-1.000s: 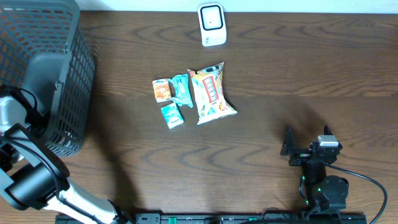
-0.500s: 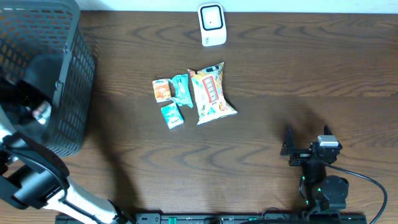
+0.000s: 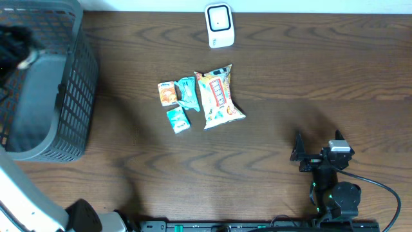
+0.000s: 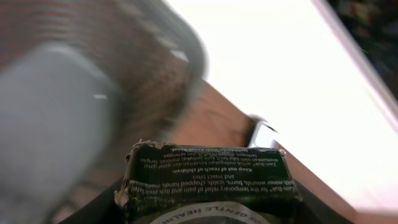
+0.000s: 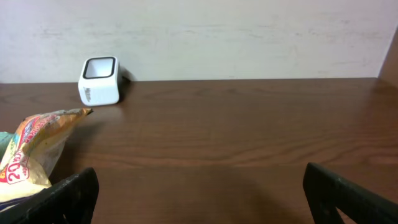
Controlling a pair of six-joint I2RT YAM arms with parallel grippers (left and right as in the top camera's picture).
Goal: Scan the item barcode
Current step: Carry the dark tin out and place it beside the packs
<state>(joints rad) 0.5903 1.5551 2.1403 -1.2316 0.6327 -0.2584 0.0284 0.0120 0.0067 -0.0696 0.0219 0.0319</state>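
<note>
- Left gripper [image 3: 17,51], blurred in the overhead view, is clamped on a dark green carton [image 4: 206,171] with white warning print; the carton fills the gap between its jaws.
- Below this gripper lies the grey mesh basket [image 3: 74,96], streaked with blur in the left wrist view.
- Ahead of it, past the carton, a white barcode scanner [image 3: 219,26] stands on the wooden table [image 3: 309,71].
- Right gripper [image 5: 200,190] has its jaws spread wide, with nothing between them.
- From the right gripper, the scanner is ahead and to the left; a snack bag [image 5: 31,155] lies nearer, also to the left.
</note>
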